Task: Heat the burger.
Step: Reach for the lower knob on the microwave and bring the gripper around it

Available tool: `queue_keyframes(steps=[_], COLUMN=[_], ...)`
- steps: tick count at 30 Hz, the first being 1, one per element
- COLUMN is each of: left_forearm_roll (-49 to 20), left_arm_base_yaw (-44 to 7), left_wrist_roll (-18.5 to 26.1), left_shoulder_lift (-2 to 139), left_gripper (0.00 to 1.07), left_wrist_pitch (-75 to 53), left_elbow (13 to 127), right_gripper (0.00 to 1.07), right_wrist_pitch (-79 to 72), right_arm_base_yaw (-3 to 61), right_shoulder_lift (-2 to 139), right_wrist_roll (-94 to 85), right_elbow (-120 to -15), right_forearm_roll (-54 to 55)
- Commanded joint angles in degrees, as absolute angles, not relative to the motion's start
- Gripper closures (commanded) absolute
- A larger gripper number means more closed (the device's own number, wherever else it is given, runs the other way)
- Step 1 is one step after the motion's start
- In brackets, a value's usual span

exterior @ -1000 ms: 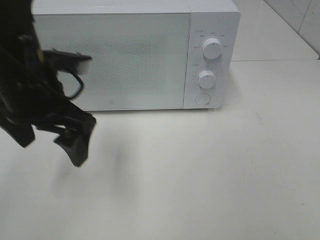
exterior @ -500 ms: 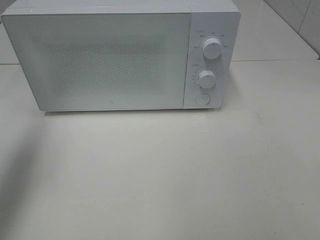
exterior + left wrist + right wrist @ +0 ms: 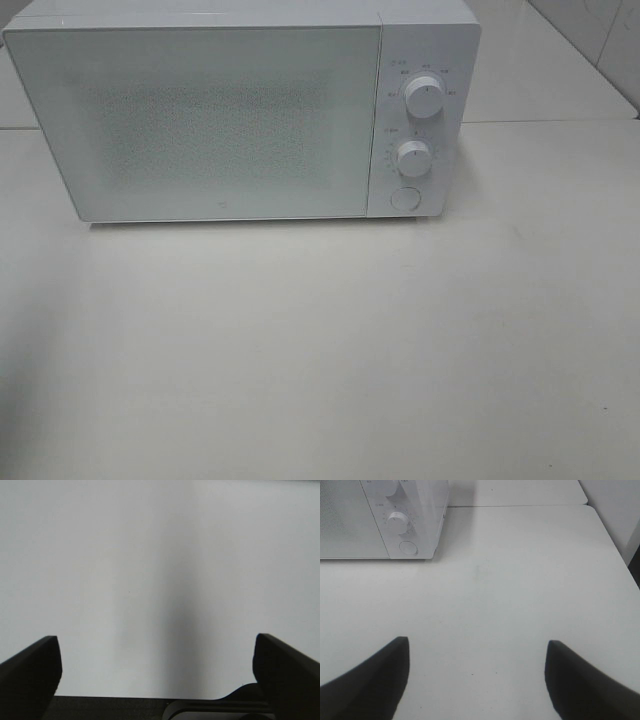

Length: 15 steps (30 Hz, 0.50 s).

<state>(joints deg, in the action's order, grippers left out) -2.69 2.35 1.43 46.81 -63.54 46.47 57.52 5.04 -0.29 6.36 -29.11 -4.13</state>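
Observation:
The burger is out of view in every frame. A white microwave (image 3: 240, 110) stands at the back of the table with its door shut; its frosted door window shows nothing clear inside. Neither arm appears in the exterior high view. In the left wrist view my left gripper (image 3: 157, 672) is open over bare white surface, with nothing between its fingers. My right gripper (image 3: 477, 675) is also open and empty above the table, with the microwave's control panel (image 3: 402, 525) some way ahead of it.
The microwave has two round knobs (image 3: 424, 98) (image 3: 413, 158) and a round door button (image 3: 404, 198) on its right panel. The white table (image 3: 330, 350) stretches in front of it. A table edge and a dark gap (image 3: 634, 560) lie to the right.
The left arm, which hung in front of the microwave's left side a second ago, has withdrawn out of the exterior high view. The microwave has not moved.

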Motion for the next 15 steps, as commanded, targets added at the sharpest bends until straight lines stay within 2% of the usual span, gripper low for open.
queue_keyframes(steps=[1,5,15], left_forearm_roll=[-2.5,-2.3,-1.0], left_arm_base_yaw=[2.6,2.6,2.6], left_wrist_roll=[1.7,1.7,1.4], left_shoulder_lift=[39.2,27.9,14.7], left_gripper=[0.08,0.08,0.08], left_wrist_pitch=[-60.2,-56.0,-59.5], left_elbow=[39.4,30.9,28.9], right_gripper=[0.37,0.37,0.37], right_wrist_pitch=[57.6,57.6,57.6], right_arm_base_yaw=[4.5,4.5,4.5], right_shoulder_lift=[-1.8,-1.8,-1.7], right_wrist_roll=[6.5,6.5,6.5], right_elbow=[-28.9,-28.9,-28.9], right_forearm_roll=[-3.9,-3.9,-3.9])
